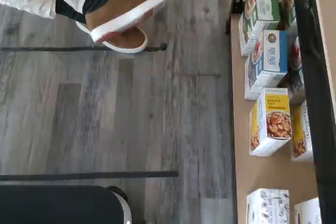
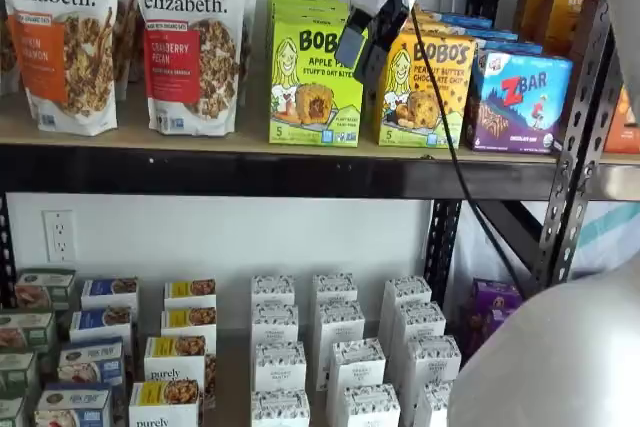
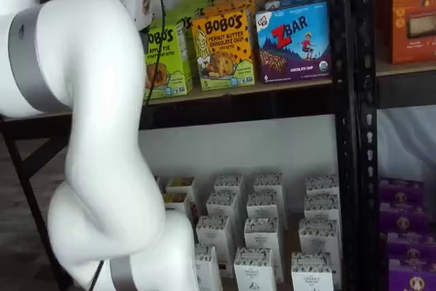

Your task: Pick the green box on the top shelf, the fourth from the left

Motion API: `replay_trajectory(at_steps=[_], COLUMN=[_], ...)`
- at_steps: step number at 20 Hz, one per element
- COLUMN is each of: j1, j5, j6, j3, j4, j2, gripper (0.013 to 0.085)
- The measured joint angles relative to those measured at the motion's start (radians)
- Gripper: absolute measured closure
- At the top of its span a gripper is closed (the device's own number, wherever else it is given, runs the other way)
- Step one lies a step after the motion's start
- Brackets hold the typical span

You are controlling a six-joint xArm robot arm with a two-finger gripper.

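Green box [image 2: 315,82] – "BOBO'S APPLE PIE", "5".

Even daylight, soft focus up close.
You had bright, flat light with faint shadows under the top shelf [image 2: 200,137]; the arm [image 3: 102,134] glared white and blurred, and the floor [image 1: 131,108] looked soft.

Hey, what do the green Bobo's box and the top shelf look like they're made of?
The green box looks like printed cardboard with a slight sheen: crisp folded edges, flat faces. The top shelf seems a matte tan wood or fibreboard deck, uniform with no clear grain, fronted by a black beam, likely painted metal.
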Motion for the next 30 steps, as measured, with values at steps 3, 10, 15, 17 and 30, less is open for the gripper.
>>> replay_trajectory(at_steps=[3, 10, 15, 17, 30], j1=[0.015, 0.008, 0.004, 0.001, -0.008], j5=[-0.059, -0.079, -0.127, -0.155, -0.324], j6=[0.006, -0.005, -0.011, -0.015, -0.026], j3=[0.038, 0.066, 0.101, 0.119, 0.215], j4=[-0.040, -0.045, -0.028, -0.012, 0.077], j2=[-0.030, -0.045, -0.069, -0.083, -0.153], gripper=[0.0130, 0.0130, 0.0130, 0.0130, 0.0130])
